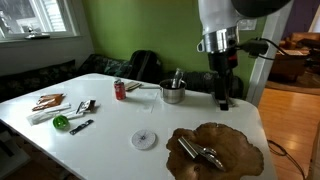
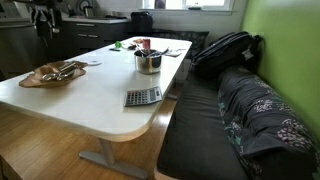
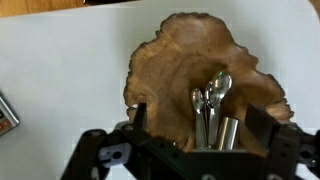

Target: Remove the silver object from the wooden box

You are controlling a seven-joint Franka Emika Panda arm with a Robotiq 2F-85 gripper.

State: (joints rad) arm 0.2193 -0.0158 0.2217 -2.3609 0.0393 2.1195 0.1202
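The wooden box [image 1: 240,150] is a wide, shallow dark brown tray with a wavy edge at the near corner of the white table. It also shows in an exterior view [image 2: 40,78] and in the wrist view [image 3: 170,60]. The silver object [image 1: 200,152], a bunch of shiny spoon-like pieces, lies in it, and shows in the wrist view [image 3: 210,100] and faintly in an exterior view [image 2: 68,68]. My gripper [image 3: 200,125] hangs open above the tray with a finger on each side of the silver object, not touching it. In an exterior view the gripper [image 1: 222,98] is well above the table.
A round steel pot [image 1: 172,92] holding a utensil stands mid-table, with a red can [image 1: 120,90] beside it. A small white disc [image 1: 145,138] lies left of the tray. A green object [image 1: 61,122] and dark-handled tools lie further left. A calculator [image 2: 143,96] lies near the table edge, by a couch with a backpack [image 2: 225,50].
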